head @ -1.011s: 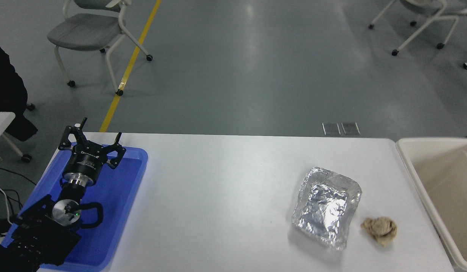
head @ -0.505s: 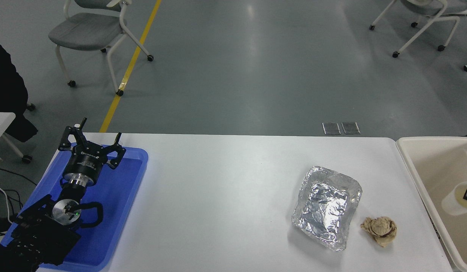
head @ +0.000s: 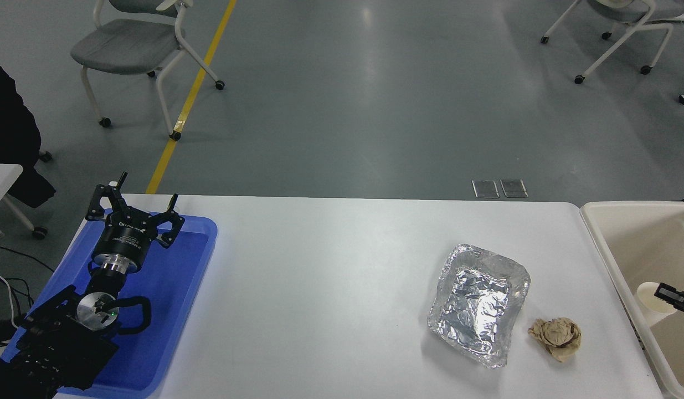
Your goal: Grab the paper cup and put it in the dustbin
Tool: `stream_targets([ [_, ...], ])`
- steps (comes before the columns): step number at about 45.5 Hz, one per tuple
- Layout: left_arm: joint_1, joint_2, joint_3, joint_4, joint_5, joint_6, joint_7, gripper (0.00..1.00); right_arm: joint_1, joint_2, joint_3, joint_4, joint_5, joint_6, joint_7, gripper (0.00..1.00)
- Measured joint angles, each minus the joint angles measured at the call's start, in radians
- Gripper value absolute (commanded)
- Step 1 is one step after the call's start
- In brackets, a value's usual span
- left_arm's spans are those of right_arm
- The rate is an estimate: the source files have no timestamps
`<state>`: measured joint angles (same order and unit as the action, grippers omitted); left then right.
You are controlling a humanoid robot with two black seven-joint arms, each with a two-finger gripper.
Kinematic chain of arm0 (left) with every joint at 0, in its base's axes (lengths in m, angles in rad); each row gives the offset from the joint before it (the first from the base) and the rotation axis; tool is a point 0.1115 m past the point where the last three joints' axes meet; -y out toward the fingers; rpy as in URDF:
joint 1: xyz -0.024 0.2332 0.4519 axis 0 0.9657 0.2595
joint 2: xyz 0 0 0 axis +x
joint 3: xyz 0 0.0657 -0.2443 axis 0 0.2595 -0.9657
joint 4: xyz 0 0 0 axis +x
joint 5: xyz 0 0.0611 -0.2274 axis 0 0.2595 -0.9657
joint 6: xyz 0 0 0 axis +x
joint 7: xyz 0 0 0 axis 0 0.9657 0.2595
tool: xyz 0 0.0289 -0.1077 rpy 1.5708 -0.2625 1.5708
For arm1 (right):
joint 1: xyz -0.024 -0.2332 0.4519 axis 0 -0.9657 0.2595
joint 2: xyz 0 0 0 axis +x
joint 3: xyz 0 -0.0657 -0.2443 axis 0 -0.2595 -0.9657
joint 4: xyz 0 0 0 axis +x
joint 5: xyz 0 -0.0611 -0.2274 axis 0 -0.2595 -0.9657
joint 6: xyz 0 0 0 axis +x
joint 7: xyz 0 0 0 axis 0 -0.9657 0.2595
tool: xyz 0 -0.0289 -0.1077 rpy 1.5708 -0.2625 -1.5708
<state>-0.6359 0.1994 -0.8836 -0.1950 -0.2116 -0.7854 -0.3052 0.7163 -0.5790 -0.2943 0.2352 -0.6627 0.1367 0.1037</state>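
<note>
The paper cup [head: 652,302] is over the dustbin [head: 607,244] at the right end of the worktop [head: 330,288], inside the bin's outline near its left wall, so the carrying looks done; the release is under way, and what seems left is the arm's pull-back. Only a tip of the right gripper [head: 674,296] shows at the right edge, a black finger lying across the cup's rim, and it seems to be letting go of the cup there, though the other finger is out of sight and I cannot tell for certain. Whether the cup hangs or touches the bin's beige inside is unclear. The cup looks tilted, its open mouth turned up and a little to the left, its long axis running from that rim down toward the near right. The left gripper [head: 132,213] sits parked over the blue tray [head: 192,260] at the near left, its fingers spread wide and holding nothing. The crumpled foil tray [head: 477,305] and the brown paper ball [head: 556,335] lie untouched on the worktop just left of the bin.
</note>
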Motion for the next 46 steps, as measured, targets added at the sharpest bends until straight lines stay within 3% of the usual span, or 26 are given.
stream_targets([
  [11, -0.002, -0.002, 0.0, 0.0, 0.0, 0.0, 0.0, 1.0, 0.22, -0.095, -0.156, 0.143, -0.01, 0.038, -0.004, 1.0],
  [26, -0.002, -0.003, 0.0, -0.001, 0.0, 0.0, 0.0, 1.0, 0.76, -0.178, -0.514, 0.554, -0.03, 0.19, -0.019, 1.0],
  [46, -0.002, -0.002, 0.0, 0.0, 0.0, 0.0, 0.0, 1.0, 1.266, -0.02, -0.717, 0.926, 0.019, 0.481, -0.023, 1.0],
])
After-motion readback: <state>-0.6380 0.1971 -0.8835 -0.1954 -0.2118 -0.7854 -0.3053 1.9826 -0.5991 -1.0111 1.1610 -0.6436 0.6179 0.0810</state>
